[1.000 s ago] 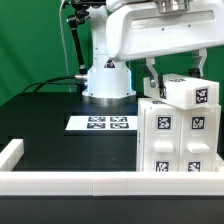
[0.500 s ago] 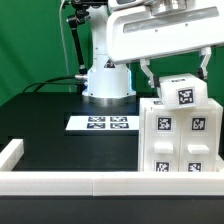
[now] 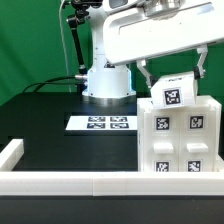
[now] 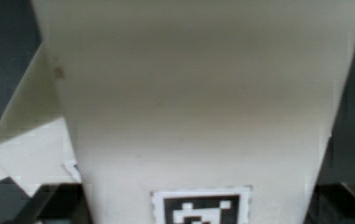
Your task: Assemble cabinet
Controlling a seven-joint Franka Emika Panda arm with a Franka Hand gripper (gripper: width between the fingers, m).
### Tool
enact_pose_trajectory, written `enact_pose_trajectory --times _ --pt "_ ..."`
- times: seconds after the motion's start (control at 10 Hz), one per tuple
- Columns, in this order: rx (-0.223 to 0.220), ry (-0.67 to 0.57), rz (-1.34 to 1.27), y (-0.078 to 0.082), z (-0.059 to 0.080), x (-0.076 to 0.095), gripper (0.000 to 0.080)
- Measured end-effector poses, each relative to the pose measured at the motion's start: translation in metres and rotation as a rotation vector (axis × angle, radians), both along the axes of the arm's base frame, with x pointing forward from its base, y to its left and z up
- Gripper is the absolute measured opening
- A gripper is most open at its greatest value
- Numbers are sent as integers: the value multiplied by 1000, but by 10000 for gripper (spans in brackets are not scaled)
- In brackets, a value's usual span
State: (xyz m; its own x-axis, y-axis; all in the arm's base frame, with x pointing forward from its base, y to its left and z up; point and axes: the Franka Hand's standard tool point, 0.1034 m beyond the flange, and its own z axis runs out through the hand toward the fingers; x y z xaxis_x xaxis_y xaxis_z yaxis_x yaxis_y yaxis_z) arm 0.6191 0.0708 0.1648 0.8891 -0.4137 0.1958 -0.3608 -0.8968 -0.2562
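The cabinet (image 3: 178, 145), a large white box frame with black-and-white tags on its front, stands at the exterior view's right by the front rail. My gripper (image 3: 172, 82) hangs right over it, shut on a small white tagged drawer box (image 3: 175, 90) whose lower part is at the cabinet's top edge. One finger (image 3: 143, 74) shows on each side of the box. In the wrist view the drawer box (image 4: 192, 100) fills the picture, its tag near the gripper (image 4: 195, 208). I cannot tell whether the box rests in the frame.
The marker board (image 3: 100, 123) lies flat on the black table in front of the robot's white base (image 3: 107, 82). A low white border rail (image 3: 60, 181) runs along the front edge and turns up at the left corner (image 3: 10, 152).
The drawer box in my gripper has turned, and now sits tilted at the cabinet's top.
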Motion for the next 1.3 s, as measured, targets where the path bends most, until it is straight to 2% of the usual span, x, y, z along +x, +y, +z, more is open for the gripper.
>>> enact_pose_trajectory --times 0.3,0.5,0.7,0.8,0.9,1.0,1.3 --pt "53 30 -173 1 -1 -1 560" --pt "108 64 -355 8 -3 -9 560" --pt "104 62 -340 8 -3 -9 560" --pt "104 63 -340 8 -3 -9 737" --pt "104 63 -340 8 -3 -9 737" --pt "104 63 -340 8 -3 -9 786" --pt "92 92 -287 15 4 -11 798"
